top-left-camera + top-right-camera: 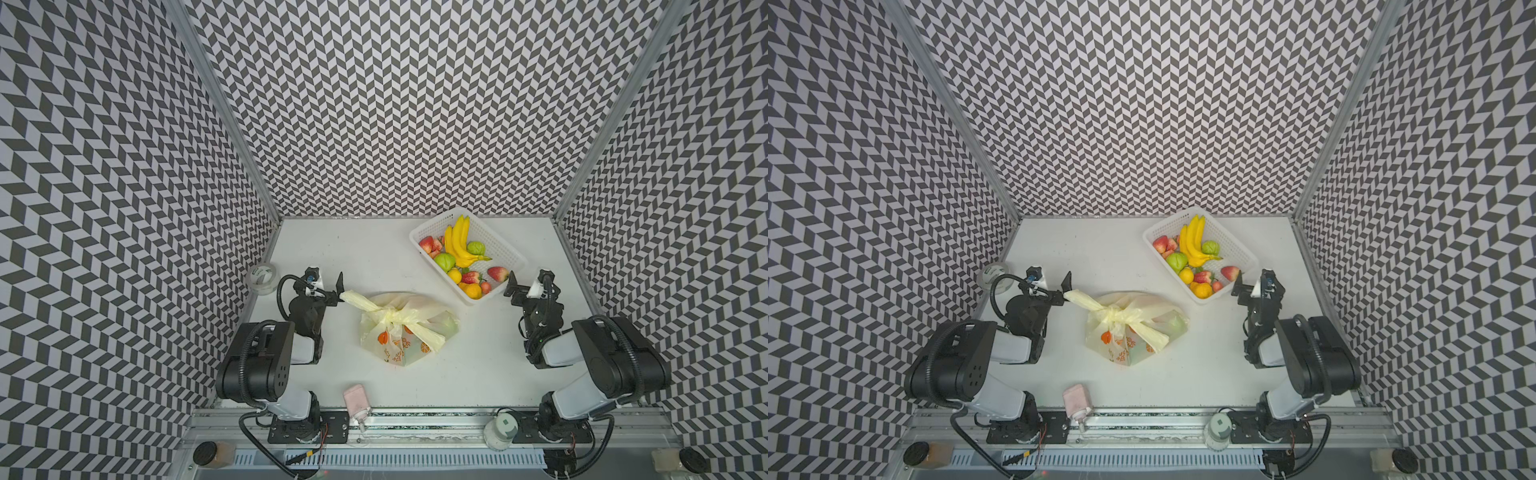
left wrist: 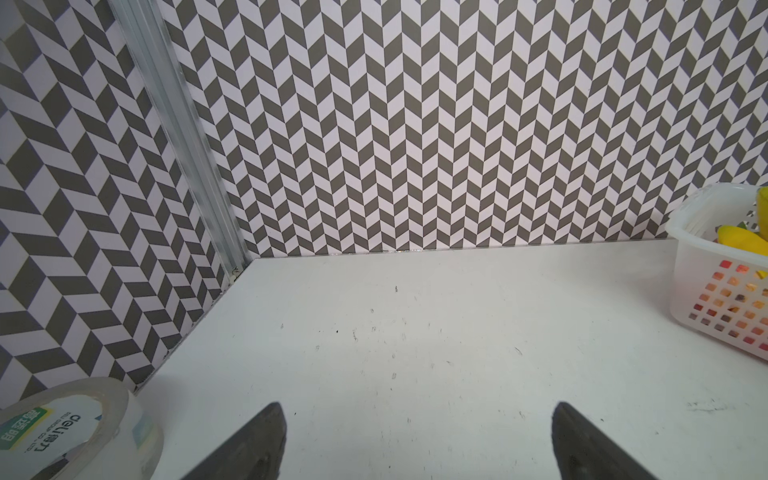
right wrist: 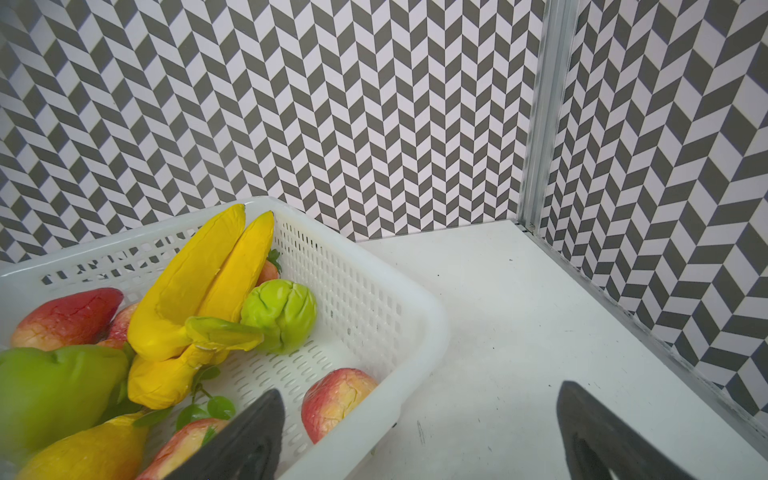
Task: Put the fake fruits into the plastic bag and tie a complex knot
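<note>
Tape roll point(image 2: 75, 432), left wrist view: inner core label reads "deli" followed by Chinese characters, seen upside down. Small line beneath reads "DELI GROUP CO.,LTD." Green band beside it carries white Chinese characters, not legible with certainty.

Plastic bag point(image 1: 432, 309), both top views: orange lettering among fruit print, too small to read.

No other legible text.

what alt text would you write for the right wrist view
A white perforated basket holds fake fruits: yellow bananas, bumpy green ones, red-yellow peaches. The right gripper is open, its fingers framing the basket's corner and white table.
</note>
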{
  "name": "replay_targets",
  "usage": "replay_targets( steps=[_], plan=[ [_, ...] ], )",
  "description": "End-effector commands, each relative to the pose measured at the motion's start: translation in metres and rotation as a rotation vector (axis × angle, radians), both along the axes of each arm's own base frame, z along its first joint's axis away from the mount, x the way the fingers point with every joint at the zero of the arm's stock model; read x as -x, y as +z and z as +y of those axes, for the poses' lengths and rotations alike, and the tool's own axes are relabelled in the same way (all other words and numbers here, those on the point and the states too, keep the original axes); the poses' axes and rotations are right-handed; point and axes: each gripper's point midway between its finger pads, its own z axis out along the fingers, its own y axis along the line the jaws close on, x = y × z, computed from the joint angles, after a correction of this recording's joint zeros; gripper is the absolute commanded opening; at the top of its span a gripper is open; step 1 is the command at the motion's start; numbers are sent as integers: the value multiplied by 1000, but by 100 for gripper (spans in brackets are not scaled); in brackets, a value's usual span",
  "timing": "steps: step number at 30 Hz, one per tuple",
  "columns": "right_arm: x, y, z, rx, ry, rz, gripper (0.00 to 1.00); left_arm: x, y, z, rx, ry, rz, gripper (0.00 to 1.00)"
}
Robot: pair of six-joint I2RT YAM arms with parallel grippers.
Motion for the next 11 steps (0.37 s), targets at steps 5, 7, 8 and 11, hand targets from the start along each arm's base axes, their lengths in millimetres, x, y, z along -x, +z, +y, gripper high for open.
replay_targets(
  steps=[5, 7, 8, 11],
  plan=[
    [1, 15, 2, 0, 10, -61, 99, 0, -1, 0, 0, 5, 1, 99],
    [1, 16, 2, 0, 11, -63, 99, 0, 0, 0, 1, 5, 1, 99],
    [2, 16, 2, -1, 10, -62, 99, 0, -1, 0, 1, 4, 3, 99],
    [1, 16, 2, 0, 11, -62, 99, 0, 0, 0, 2, 5, 0, 99]
  ],
)
